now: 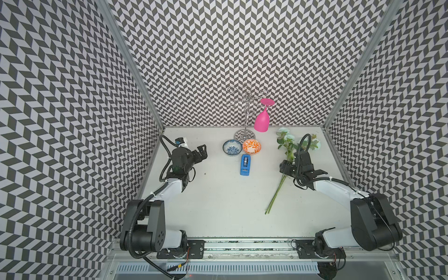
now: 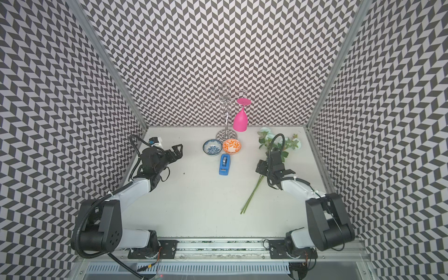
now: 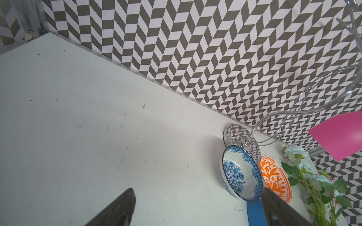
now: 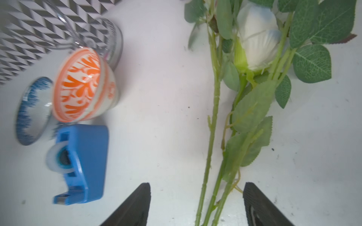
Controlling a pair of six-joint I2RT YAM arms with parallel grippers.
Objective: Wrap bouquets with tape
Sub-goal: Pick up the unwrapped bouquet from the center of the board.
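Observation:
The bouquets [image 1: 276, 194] are one bunch lying on the white table at the right. Pale blue-white blooms [image 2: 266, 137] point to the back wall and the long green stems [image 4: 212, 121] run toward the front. My right gripper [image 1: 285, 167] hangs low over the stems, open. In the right wrist view the stems pass between its fingers [image 4: 254, 197] without touching either one. The tape [image 1: 245, 164] is a blue dispenser standing mid-table, also seen in the right wrist view [image 4: 82, 162]. My left gripper [image 1: 202, 151] is wide open and empty at the left, above bare table.
A blue-patterned bowl [image 1: 232, 148] and an orange-patterned bowl [image 1: 251, 146] sit just behind the tape. Behind them stands a clear glass-holder rack [image 1: 245, 109] with a pink glass [image 1: 262, 120] hanging upside down. Patterned walls close in the table on three sides.

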